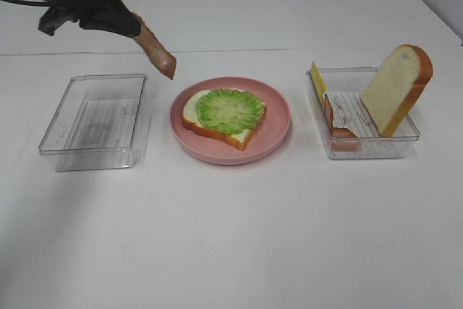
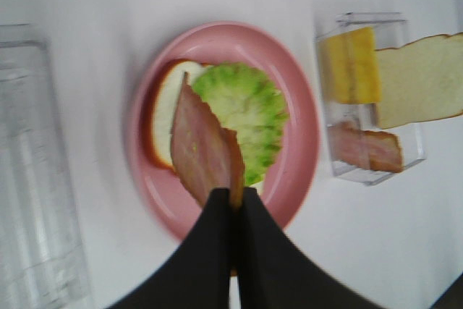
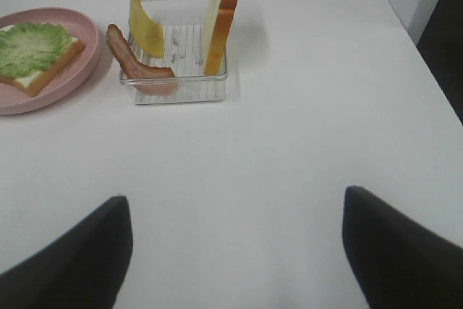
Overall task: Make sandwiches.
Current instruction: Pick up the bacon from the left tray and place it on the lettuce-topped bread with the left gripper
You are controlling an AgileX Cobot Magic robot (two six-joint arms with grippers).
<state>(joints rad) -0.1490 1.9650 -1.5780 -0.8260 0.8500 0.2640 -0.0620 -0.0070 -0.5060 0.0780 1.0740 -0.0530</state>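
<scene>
On the pink plate (image 1: 278,117) lies a white bread slice (image 1: 217,134) with an orange-brown crust, and a green lettuce leaf (image 1: 230,110) rests on top of it. My left gripper (image 1: 129,21) hovers above the table, back-left of the plate, shut on a brown-red bacon strip (image 1: 155,48) that hangs down from it. In the left wrist view that bacon strip (image 2: 202,142) sticks out from the closed fingertips (image 2: 217,215) over the plate. My right gripper (image 3: 239,251) is open over bare table, well short of the tray, with nothing between its fingers.
A clear tray (image 1: 376,146) right of the plate holds a yellow cheese slice (image 1: 317,81), another bacon strip (image 1: 340,129) and an upright bread slice (image 1: 394,88). An empty clear tray (image 1: 94,117) sits left of the plate. The table's right edge (image 3: 405,27) is nearby.
</scene>
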